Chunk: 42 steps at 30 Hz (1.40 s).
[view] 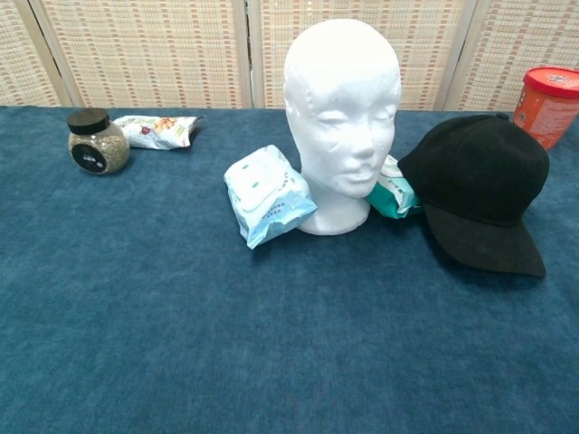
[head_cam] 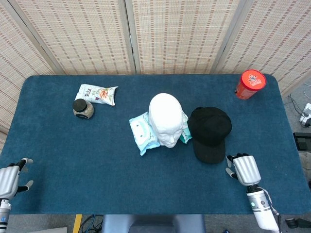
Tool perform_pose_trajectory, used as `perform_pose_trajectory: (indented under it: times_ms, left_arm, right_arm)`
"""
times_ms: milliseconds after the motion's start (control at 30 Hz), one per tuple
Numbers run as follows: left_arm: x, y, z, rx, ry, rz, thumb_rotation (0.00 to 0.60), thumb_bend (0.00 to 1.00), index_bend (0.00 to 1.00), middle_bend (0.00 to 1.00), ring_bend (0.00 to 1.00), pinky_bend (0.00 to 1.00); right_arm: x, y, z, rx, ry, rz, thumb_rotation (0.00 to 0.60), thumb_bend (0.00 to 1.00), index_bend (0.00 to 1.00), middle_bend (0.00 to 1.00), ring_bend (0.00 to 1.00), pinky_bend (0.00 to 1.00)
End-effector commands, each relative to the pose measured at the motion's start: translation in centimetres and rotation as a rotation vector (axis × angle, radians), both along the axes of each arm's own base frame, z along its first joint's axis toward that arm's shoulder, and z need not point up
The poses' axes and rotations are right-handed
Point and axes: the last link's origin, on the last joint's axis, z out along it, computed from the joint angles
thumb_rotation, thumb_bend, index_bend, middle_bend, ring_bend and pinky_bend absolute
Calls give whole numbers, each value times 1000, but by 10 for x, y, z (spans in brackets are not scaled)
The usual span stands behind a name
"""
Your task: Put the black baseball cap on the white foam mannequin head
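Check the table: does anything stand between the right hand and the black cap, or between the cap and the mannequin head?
Nothing visible blocks the right hand from the black cap. Between the cap and the mannequin head a teal packet lies at the head's base, low on the table.

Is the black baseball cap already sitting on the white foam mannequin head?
No, the black baseball cap lies on the blue table beside the white foam mannequin head, whose top is bare.

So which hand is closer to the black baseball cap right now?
The right hand: it sits just off the black baseball cap, near its brim. The left hand is far off at the table's opposite near corner.
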Motion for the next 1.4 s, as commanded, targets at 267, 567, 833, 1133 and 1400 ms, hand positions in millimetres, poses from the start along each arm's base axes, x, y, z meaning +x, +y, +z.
perform_pose_trajectory:
  times_ms: [267,567,833,1133,1400]
  left_arm:
    - [2,0,2,11,-15,-7,600,173,317,505,426,549]
    - [3,1,3,15,-27,-11,600,174,318,519,435,553]
    - [4,1,5,20,-33,-10,600,173,318,523,438,554]
    - [4,1,6,26,-49,-8,600,173,318,529,440,555]
    - [5,1,6,25,-60,-6,600,173,318,533,441,555]
  right_arm:
    - [9,-10,-22,-1,-18,32,600,0,691,823,666,686]
    - [18,-17,-36,-15,-45,71,600,0,694,829,673,692]
    - [23,-24,-44,-20,-47,105,600,0,697,833,678,692]
    - [20,-27,-51,-19,-45,105,600,0,697,833,678,692]
    - [23,-36,-45,-79,-70,141,600,0,702,837,684,698]
